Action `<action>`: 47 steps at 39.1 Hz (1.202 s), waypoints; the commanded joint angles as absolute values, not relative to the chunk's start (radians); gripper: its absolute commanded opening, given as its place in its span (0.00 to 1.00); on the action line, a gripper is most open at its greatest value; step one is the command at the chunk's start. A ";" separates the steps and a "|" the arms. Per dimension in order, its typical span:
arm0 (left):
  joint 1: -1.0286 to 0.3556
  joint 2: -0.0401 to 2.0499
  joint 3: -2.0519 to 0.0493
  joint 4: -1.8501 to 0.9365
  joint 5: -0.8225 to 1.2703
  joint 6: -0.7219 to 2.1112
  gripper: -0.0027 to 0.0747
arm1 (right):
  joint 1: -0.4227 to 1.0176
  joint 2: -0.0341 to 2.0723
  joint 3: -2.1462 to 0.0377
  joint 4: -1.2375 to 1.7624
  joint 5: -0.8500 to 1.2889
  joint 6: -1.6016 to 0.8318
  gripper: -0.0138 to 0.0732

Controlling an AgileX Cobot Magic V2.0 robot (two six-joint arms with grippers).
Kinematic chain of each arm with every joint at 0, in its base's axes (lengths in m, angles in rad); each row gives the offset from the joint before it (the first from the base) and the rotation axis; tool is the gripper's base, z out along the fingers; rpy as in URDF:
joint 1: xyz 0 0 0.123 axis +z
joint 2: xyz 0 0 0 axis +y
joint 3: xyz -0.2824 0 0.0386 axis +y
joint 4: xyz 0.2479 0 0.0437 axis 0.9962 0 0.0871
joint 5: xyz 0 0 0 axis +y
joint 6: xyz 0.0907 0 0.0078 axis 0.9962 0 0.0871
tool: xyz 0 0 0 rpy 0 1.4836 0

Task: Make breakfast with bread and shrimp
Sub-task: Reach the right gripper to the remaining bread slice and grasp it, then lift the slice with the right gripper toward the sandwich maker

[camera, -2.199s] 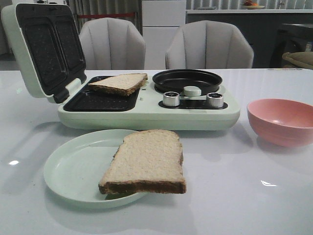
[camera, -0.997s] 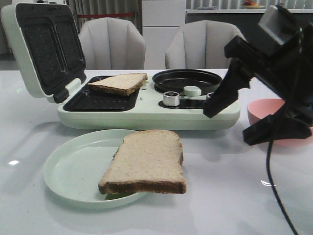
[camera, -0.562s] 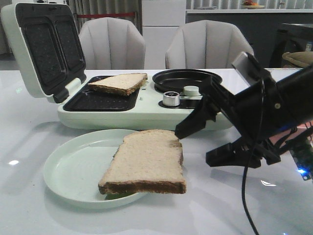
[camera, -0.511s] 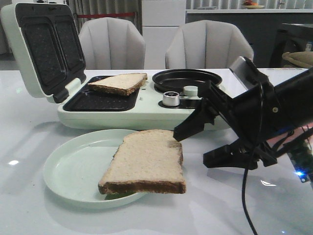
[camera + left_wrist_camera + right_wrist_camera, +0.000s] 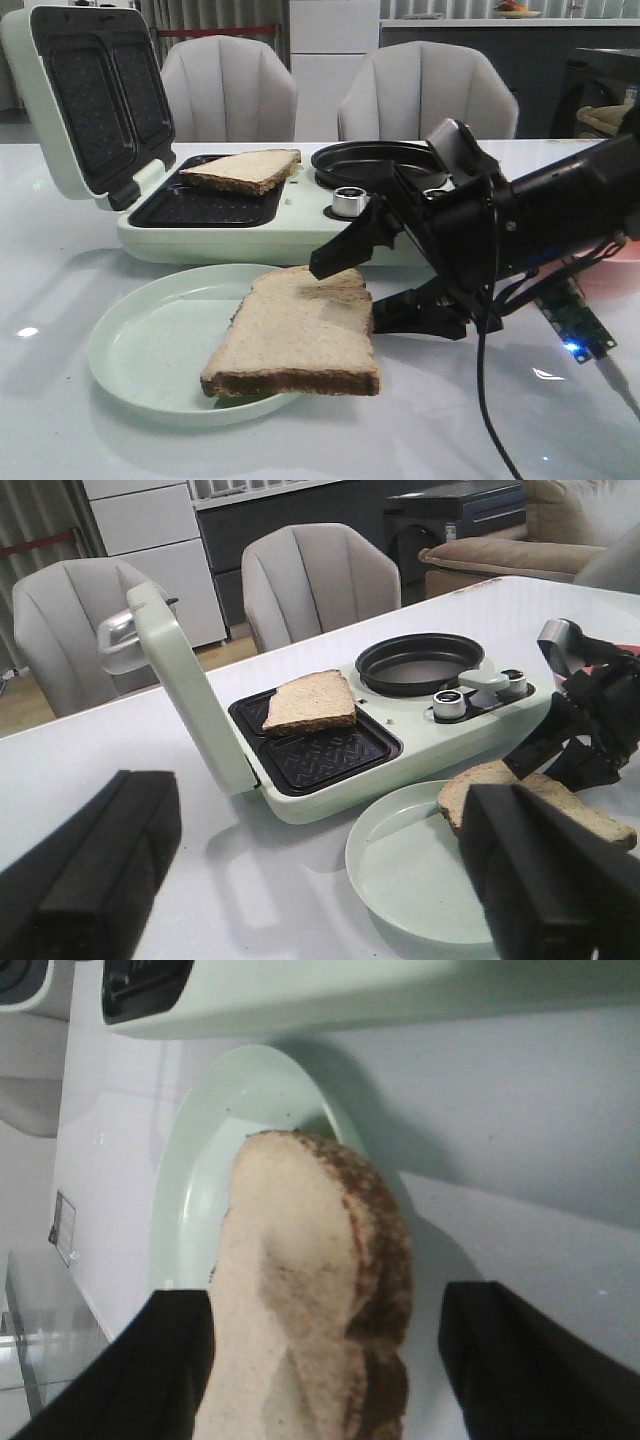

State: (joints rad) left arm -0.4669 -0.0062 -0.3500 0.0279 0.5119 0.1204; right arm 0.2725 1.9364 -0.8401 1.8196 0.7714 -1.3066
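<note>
One tan, dark-crusted bread slice (image 5: 297,333) lies flat, overhanging the plate (image 5: 150,345), while the other slice (image 5: 246,168) rests tilted in the open sandwich maker (image 5: 250,215).

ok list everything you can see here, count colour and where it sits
bread: two, tan with dark crusts; one on the plate, overhanging its right edge, one on the sandwich maker's left side
plate: one, pale green, front of table
sandwich maker: one, pale green, lid open, behind the plate
round pan: one, black, on the maker's right side
knobs: two silver ones showing
bowl: one, pink, right, mostly hidden
chairs: two, grey, behind the table
table: white
right gripper: black, open, jaws astride the plate slice's right edge
left gripper: black, open, empty
</note>
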 commanded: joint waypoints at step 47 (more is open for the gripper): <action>-0.467 -0.021 -0.374 0.018 0.434 0.116 0.83 | 0.382 1.927 -1.399 1.903 0.734 -1.375 0.48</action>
